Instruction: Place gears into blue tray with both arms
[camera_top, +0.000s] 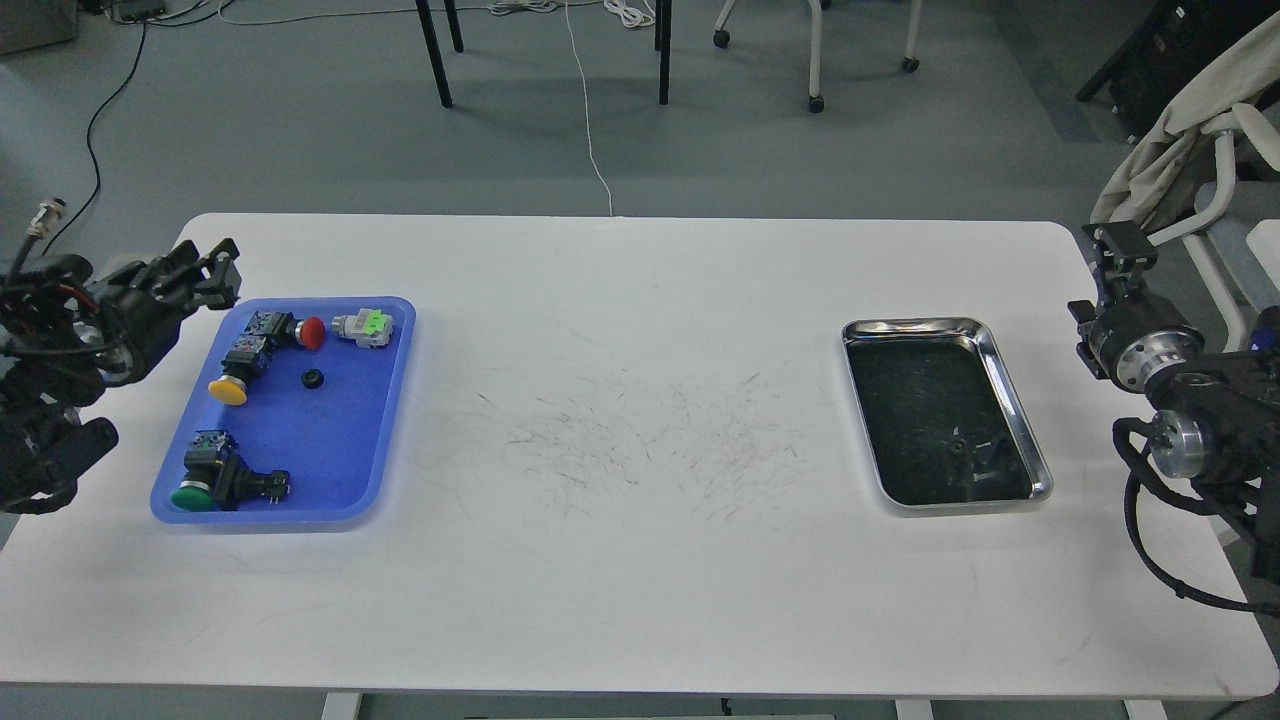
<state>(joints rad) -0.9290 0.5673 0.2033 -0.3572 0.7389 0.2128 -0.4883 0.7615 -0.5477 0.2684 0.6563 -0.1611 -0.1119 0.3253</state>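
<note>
One gear (313, 379), a tiny black toothed wheel, lies loose on the floor of the blue tray (385, 420) at the table's left, touching nothing. My left gripper (218, 272) hovers beyond the tray's far left corner, off the tray, fingers apart and empty. At the table's right edge my right gripper (1120, 243) points away from me beside the steel tray; it looks dark and end-on, so its fingers cannot be told apart.
The blue tray also holds push-buttons with red (311, 333), light green (373, 323), yellow (228, 391) and dark green (190, 496) caps. A shiny steel tray (1010, 395) with a dark inside sits at the right. Chairs and cables lie beyond the table.
</note>
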